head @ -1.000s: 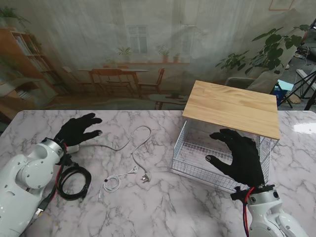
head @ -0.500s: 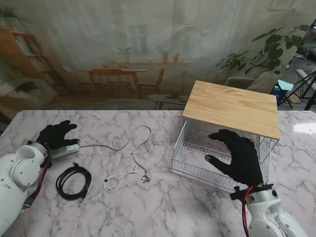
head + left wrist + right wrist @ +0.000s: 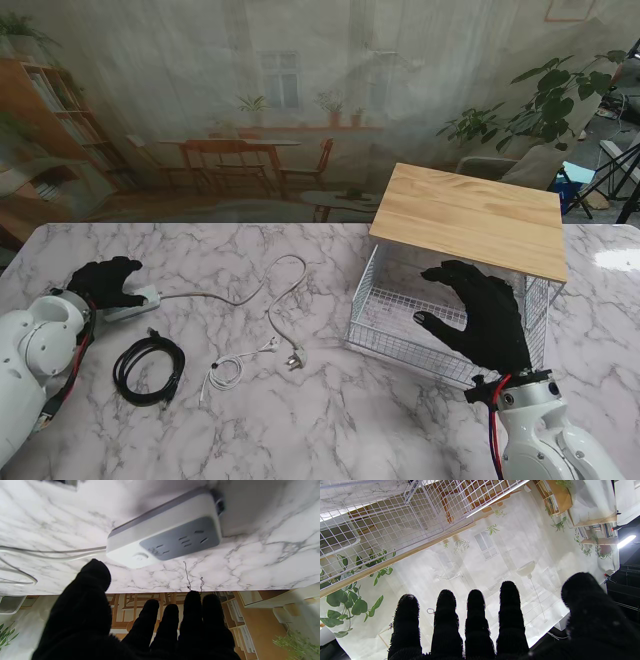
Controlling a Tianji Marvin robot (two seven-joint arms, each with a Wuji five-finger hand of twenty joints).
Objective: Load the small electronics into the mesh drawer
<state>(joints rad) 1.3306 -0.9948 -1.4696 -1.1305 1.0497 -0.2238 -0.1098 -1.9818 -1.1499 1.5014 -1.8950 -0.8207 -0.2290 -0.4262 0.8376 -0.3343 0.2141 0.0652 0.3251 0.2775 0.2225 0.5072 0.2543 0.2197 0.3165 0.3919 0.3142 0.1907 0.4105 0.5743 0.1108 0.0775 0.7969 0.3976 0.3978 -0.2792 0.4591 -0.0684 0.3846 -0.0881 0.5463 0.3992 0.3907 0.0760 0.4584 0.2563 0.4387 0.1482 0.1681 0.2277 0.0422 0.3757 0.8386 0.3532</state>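
Note:
A white power strip (image 3: pixel 138 299) with a grey socket face (image 3: pixel 175 541) lies on the marble at the left. My left hand (image 3: pixel 105 283) hovers at its left end, its fingers (image 3: pixel 152 620) loosely curled and off the strip. The strip's white cord (image 3: pixel 245 293) loops right to a plug (image 3: pixel 293 361). A coiled black cable (image 3: pixel 148 368) and a small white cable (image 3: pixel 226 373) lie nearer to me. The white mesh drawer (image 3: pixel 400 310) stands pulled out under a wooden top (image 3: pixel 470 218). My right hand (image 3: pixel 482 316) hangs open over the drawer's front, holding nothing.
The marble table's far edge (image 3: pixel 200 226) meets a printed backdrop. A leafy plant (image 3: pixel 560 95) and a tripod (image 3: pixel 625 170) stand beyond the table's right end. In the right wrist view the drawer's mesh wall (image 3: pixel 382 525) lies ahead of my right hand (image 3: pixel 482 630).
My left hand has moved left and down to the left end of the power strip. The right hand has stayed over the drawer.

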